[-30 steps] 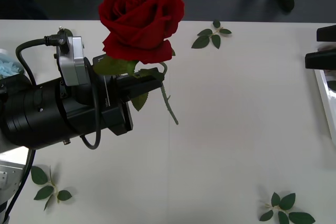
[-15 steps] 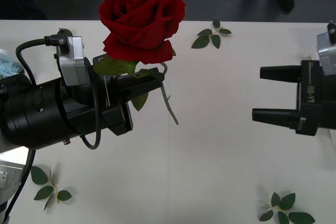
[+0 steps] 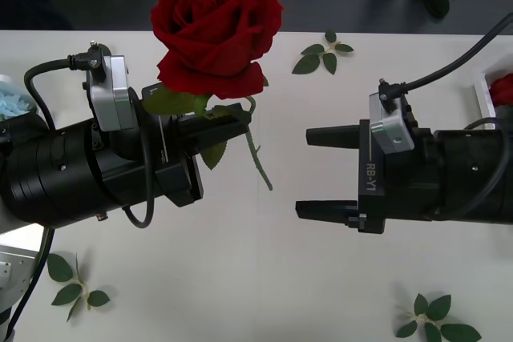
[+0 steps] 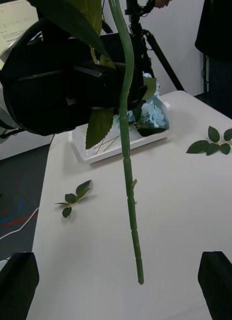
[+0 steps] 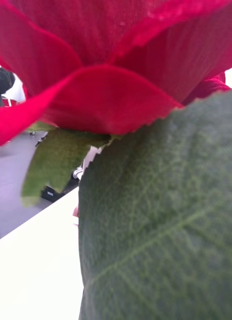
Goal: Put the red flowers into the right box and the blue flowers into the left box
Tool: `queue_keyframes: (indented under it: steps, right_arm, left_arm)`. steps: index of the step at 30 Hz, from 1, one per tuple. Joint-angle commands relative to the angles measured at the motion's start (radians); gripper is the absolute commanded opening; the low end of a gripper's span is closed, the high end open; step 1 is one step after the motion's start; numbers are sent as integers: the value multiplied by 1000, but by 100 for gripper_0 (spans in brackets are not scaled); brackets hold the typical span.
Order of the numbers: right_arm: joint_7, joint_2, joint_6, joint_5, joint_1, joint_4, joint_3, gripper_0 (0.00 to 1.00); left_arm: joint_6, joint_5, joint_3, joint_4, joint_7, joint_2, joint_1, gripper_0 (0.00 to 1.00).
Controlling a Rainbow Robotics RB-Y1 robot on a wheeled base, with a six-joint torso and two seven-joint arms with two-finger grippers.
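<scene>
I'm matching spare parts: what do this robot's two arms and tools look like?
Both arms are black cylinders with a silver-grey wrist block and a looping black cable. The right tool has two tapered black fingers and white "RB-Y1" lettering on its body. The left tool is a black gripper with two fingers, closed together.

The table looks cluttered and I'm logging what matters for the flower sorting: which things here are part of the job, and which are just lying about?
Part of the job:
- red rose, held up by the left gripper
- right gripper, open, facing the rose stem
- left box holding blue flowers
- right box, at the table's right edge

Lying about:
- loose leaf sprigs on the table
</scene>
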Motion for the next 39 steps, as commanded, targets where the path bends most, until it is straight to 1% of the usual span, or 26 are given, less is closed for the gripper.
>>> queue_keyframes:
  steps: [1, 6, 9, 13, 16, 17, 18, 19, 20, 21, 22, 23, 39]
  right_arm:
    - [22, 36, -56, 26, -64, -10, 66, 94]
    - [22, 91, -114, 48, -131, 19, 168, 94]
    - [22, 116, -133, 55, -156, 38, 215, 94]
    - [22, 130, -180, 57, -185, 44, 267, 94]
    - [22, 134, -202, 58, -202, 44, 286, 94]
    - [22, 136, -202, 58, -203, 45, 287, 90]
    - [22, 134, -203, 57, -202, 45, 287, 83]
    - [22, 134, -203, 57, -202, 47, 287, 59]
    - [22, 133, -202, 58, -202, 47, 287, 33]
    - [22, 133, -202, 58, -202, 47, 287, 20]
    - [22, 133, -203, 58, -202, 47, 287, 1]
    - [22, 133, -208, 57, -202, 47, 287, 0]
    - [22, 134, -222, 55, -202, 47, 287, 0]
  left_arm:
    - [2, 0, -5, -32, -35, -4, -24, 0]
    - [2, 0, -5, -32, -35, -4, -24, 0]
    - [2, 0, -5, -32, -35, -4, -24, 0]
    - [2, 0, -5, -32, -35, -4, -24, 0]
    - [2, 0, -5, -32, -35, -4, -24, 0]
    - [2, 0, -5, -32, -35, -4, -24, 0]
    - [2, 0, -5, -32, -35, -4, -24, 0]
    - [2, 0, -5, -32, -35, -4, -24, 0]
    - [2, 0, -5, -32, -35, -4, -24, 0]
    - [2, 0, -5, -32, -35, -4, -24, 0]
    - [2, 0, -5, -32, -35, -4, -24, 0]
    - [2, 0, -5, -32, -35, -4, -24, 0]
    - [2, 0, -5, -32, -35, -4, -24, 0]
